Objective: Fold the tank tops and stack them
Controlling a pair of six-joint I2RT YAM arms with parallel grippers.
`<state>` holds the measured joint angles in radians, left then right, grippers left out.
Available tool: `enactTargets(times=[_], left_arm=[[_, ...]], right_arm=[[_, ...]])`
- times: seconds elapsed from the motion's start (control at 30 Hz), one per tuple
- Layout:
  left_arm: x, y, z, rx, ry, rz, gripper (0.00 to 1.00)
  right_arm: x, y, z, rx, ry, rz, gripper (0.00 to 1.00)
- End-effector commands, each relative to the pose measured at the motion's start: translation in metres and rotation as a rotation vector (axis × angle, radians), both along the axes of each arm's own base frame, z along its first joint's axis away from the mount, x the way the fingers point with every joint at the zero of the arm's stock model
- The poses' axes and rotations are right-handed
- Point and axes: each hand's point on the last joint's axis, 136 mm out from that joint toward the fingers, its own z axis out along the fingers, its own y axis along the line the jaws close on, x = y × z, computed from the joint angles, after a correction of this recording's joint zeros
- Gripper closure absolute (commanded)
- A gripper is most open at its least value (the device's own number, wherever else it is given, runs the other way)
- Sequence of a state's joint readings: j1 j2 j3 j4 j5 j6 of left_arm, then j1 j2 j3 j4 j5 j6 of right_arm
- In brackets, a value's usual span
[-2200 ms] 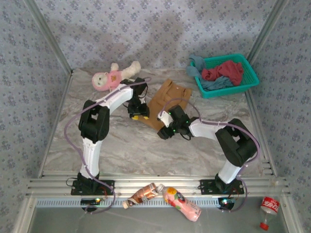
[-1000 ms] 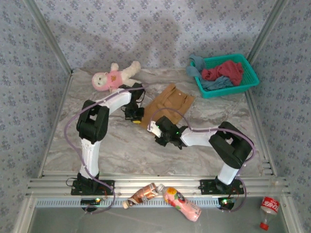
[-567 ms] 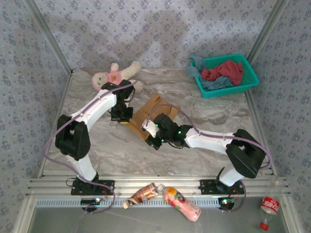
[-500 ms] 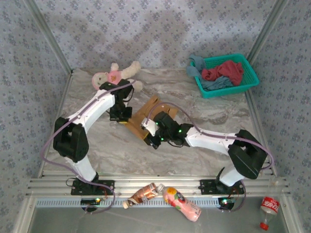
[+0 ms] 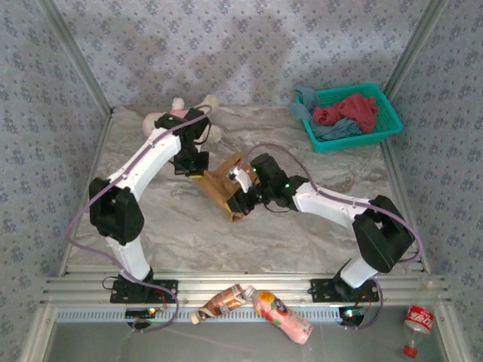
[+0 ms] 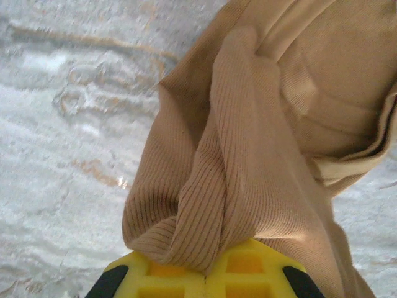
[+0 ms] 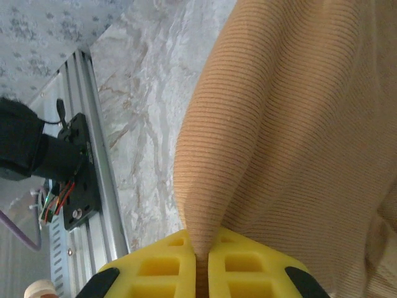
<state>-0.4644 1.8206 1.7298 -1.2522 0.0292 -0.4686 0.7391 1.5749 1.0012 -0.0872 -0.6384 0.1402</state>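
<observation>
The tan-brown tank top hangs bunched between both grippers over the middle of the table. My left gripper is shut on one ribbed edge of it, with cloth folded over the yellow fingertips. My right gripper is shut on another edge, a pinch of cloth caught between its yellow pads. The dark red tank top and the dusty blue tank top lie crumpled in the teal basket at the back right.
A plush doll lies at the back left, partly behind the left arm. Two bottles and a third lie below the near rail. The left arm's base and rail show beside the cloth in the right wrist view.
The tan top, lying flat a second ago, has been dragged left and gathered into a bunch between both grippers. The left arm has swung its elbow out to the left.
</observation>
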Motion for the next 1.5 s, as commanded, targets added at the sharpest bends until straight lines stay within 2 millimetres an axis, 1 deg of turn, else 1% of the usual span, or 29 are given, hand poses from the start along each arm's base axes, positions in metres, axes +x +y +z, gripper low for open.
enactTargets(times=[0.0, 0.03, 0.17, 0.27, 0.33, 0.4, 0.43, 0.63, 0.7, 0.83, 0.97, 1.03, 1.1, 1.17, 1.23, 1.3, 1.4, 1.47], left_arm=[[0.023, -0.013, -0.005, -0.029, -0.009, -0.020, 1.00], [0.030, -0.018, -0.010, -0.032, -0.004, -0.026, 1.00], [0.063, -0.041, -0.011, -0.078, -0.033, -0.044, 0.99], [0.083, -0.056, -0.020, -0.106, -0.035, -0.059, 0.98], [0.094, -0.065, -0.026, -0.118, -0.035, -0.068, 0.98], [0.103, -0.072, -0.032, -0.130, -0.030, -0.072, 0.98], [0.108, -0.074, -0.034, -0.129, -0.031, -0.073, 0.98], [0.137, -0.094, -0.046, -0.185, -0.078, -0.068, 0.97], [0.144, -0.101, -0.050, -0.204, -0.091, -0.072, 0.96], [0.156, -0.112, -0.055, -0.235, -0.122, -0.088, 0.95], [0.165, -0.124, -0.061, -0.279, -0.137, -0.106, 0.92], [0.169, -0.130, -0.061, -0.307, -0.144, -0.113, 0.90], [0.174, -0.136, -0.059, -0.337, -0.162, -0.122, 0.86], [0.179, -0.143, -0.052, -0.363, -0.194, -0.135, 0.78], [0.183, -0.147, -0.048, -0.383, -0.217, -0.150, 0.73], [0.185, -0.149, -0.044, -0.396, -0.233, -0.161, 0.71], [0.186, -0.154, -0.039, -0.416, -0.248, -0.186, 0.65], [0.186, -0.154, -0.031, -0.413, -0.265, -0.196, 0.61]], right_arm=[[0.011, -0.007, 0.004, 0.042, 0.085, 0.023, 0.90], [0.017, -0.010, 0.003, 0.042, 0.094, 0.020, 0.90], [0.040, -0.023, -0.007, 0.027, 0.128, 0.005, 0.90], [0.059, -0.036, -0.016, 0.011, 0.132, -0.022, 0.90], [0.071, -0.044, -0.022, -0.005, 0.137, -0.039, 0.90], [0.078, -0.055, -0.033, -0.031, 0.147, -0.056, 0.89], [0.090, -0.056, -0.027, -0.029, 0.117, -0.073, 0.89], [0.123, -0.072, -0.039, -0.039, 0.100, -0.128, 0.89], [0.130, -0.077, -0.042, -0.052, 0.093, -0.140, 0.89], [0.137, -0.086, -0.053, -0.092, 0.089, -0.159, 0.89], [0.146, -0.093, -0.064, -0.116, 0.087, -0.184, 0.88], [0.154, -0.098, -0.067, -0.136, 0.059, -0.214, 0.88], [0.163, -0.103, -0.069, -0.145, 0.039, -0.249, 0.88], [0.169, -0.108, -0.072, -0.168, 0.014, -0.280, 0.88], [0.173, -0.111, -0.076, -0.184, 0.005, -0.300, 0.88], [0.176, -0.115, -0.079, -0.205, -0.001, -0.325, 0.87], [0.184, -0.127, -0.082, -0.238, -0.029, -0.391, 0.88], [0.188, -0.135, -0.086, -0.276, -0.038, -0.427, 0.88]])
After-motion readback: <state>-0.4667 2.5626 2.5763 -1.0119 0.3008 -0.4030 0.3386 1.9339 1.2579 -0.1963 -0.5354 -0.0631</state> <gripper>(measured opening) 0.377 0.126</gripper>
